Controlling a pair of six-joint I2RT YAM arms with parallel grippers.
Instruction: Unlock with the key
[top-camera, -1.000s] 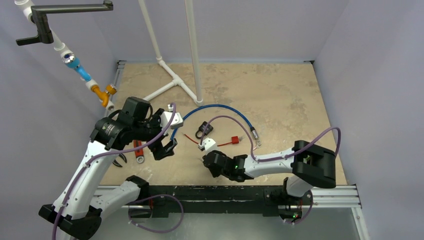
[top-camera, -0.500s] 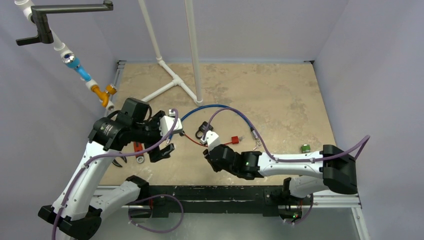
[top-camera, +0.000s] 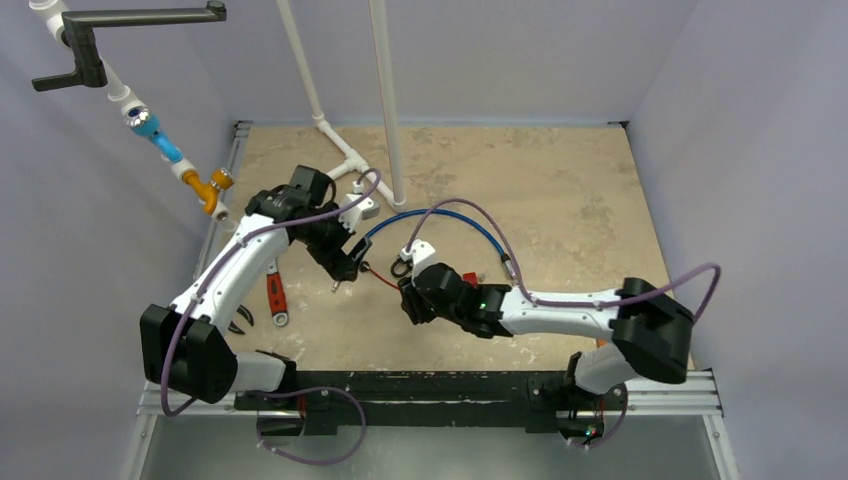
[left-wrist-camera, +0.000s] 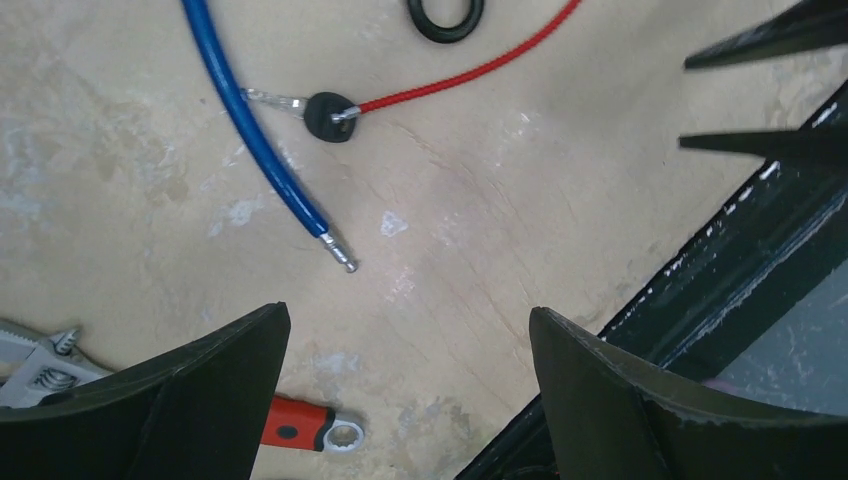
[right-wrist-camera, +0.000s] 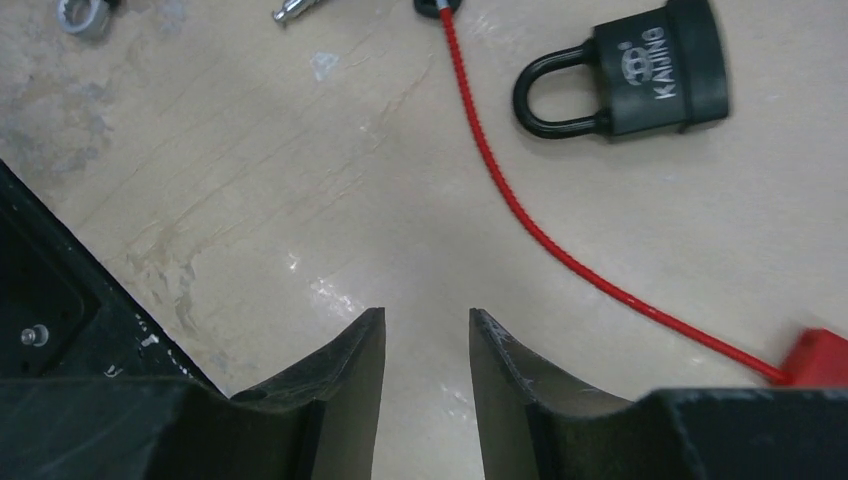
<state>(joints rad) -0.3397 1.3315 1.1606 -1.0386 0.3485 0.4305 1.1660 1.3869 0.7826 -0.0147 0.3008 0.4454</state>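
1. Top view: the padlock (top-camera: 402, 267) lies flat on the bench (top-camera: 560, 190), inside the curve of a blue cable (top-camera: 440, 215).
   - The left jaws hang just left of the padlock. The right jaws sit just on its near side.
   - A red-handled wrench (top-camera: 275, 298) lies well left of the padlock.
2. Left wrist view: the left jaws are spread wide and hold nothing.
   - The key (left-wrist-camera: 330, 115) lies flat on the bench, and its black head is tied to a red cord (left-wrist-camera: 470, 70).
   - The metal blade reaches to the blue cable (left-wrist-camera: 255, 120).
   - A black loop at the top edge is probably the padlock's shackle, which puts the key just beside the padlock.
3. Right wrist view: the right jaws stand a narrow gap apart with only bare bench between them.
   - The padlock (right-wrist-camera: 625, 70) lies beyond them and to the right, with its shackle closed.
   - The red cord (right-wrist-camera: 530, 220) runs past the padlock's shackle to a red tag (right-wrist-camera: 825, 355).
4. Handling, as a judgement:
   - The key looks small, light and stiff, and it lies flat, so it would be awkward to lift. The black head is the best place to pinch it, leaving the blade free.
   - The soft cord will trail along behind and may tug on the key.
   - The padlock looks dense, hard and smooth, so it is likely to slide when pushed. It should be clamped across its flat body, clear of the keyhole end.
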